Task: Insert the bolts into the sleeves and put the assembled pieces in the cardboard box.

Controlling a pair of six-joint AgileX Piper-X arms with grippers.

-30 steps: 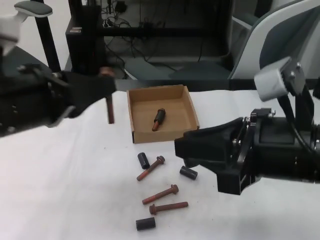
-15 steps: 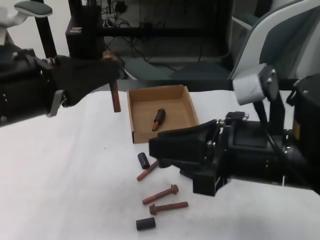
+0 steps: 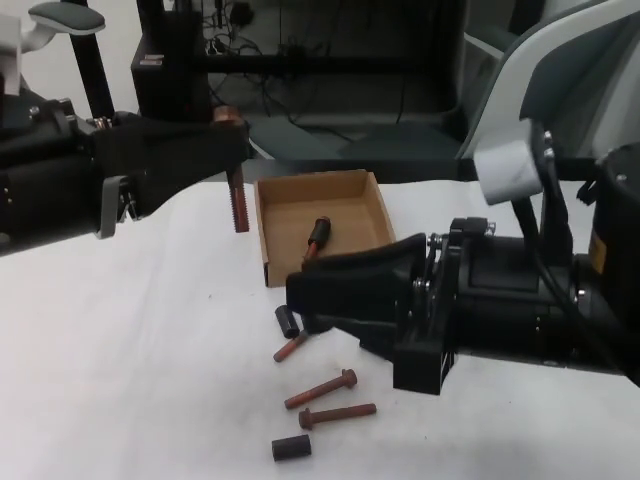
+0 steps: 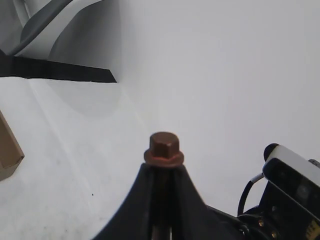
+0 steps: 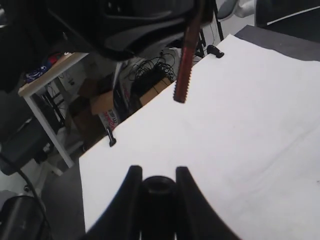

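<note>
The left arm's fingers are shut tight on a bolt, just under its head. The bolt hangs straight down in the air, off the counter. It is just beside the cardboard box, at the box's 9 o'clock. A second ago it was farther out toward 9 o'clock. The arm has carried it closer to the box.

The right arm's fingers are closed about halfway on a dark sleeve. You can see the hole in the sleeve's end. These fingers have slid toward 9 o'clock since the earlier picture. Now they sit at the box's 6 o'clock, above the loose parts.

One done piece lies inside the box.

More parts lie on the counter at the box's 6 o'clock. There is a small sleeve and a half-hidden bolt next to it. The right arm now covers the bolt's head. Farther toward 6 o'clock lie a long bolt, a second long bolt and a last sleeve. These parts lie where they were before.
</note>
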